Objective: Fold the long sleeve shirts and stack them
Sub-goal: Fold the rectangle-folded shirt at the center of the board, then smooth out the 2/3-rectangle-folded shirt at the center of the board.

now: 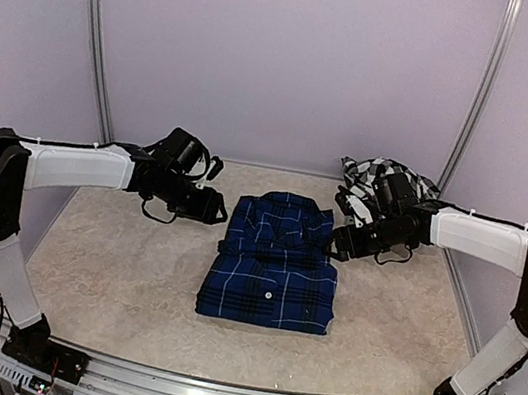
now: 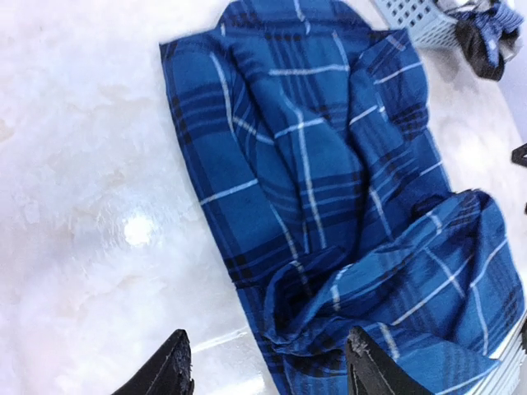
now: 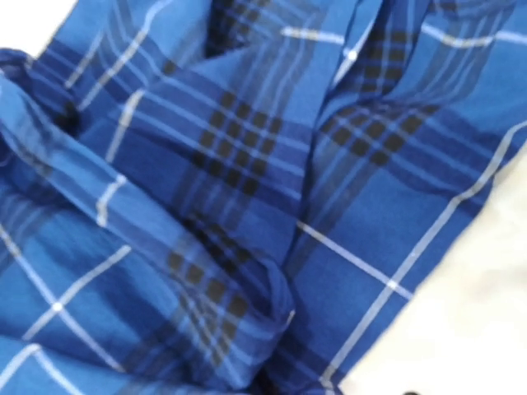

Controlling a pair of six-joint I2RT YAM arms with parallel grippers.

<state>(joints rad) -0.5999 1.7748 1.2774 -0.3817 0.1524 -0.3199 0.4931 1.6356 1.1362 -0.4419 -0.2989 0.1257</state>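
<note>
The navy blue plaid shirt (image 1: 273, 265) lies folded into a rough rectangle in the middle of the table, collar end toward the back. My left gripper (image 1: 219, 212) hovers at its back left corner. In the left wrist view the left gripper (image 2: 268, 366) is open: one fingertip is over bare table, the other over rumpled shirt (image 2: 329, 164), which lies loose. My right gripper (image 1: 340, 243) sits at the back right corner. Its wrist view is filled by the shirt (image 3: 247, 164), with no fingers closed on the cloth. The black-and-white checked shirt (image 1: 375, 171) is bunched at the back right.
A grey-blue mesh basket (image 2: 412, 20) holding dark cloth (image 2: 482, 33) stands beyond the shirt at the back right. The pale mottled tabletop (image 1: 109, 273) is walled in by lilac panels. Both arm bases sit on the rail at the near edge.
</note>
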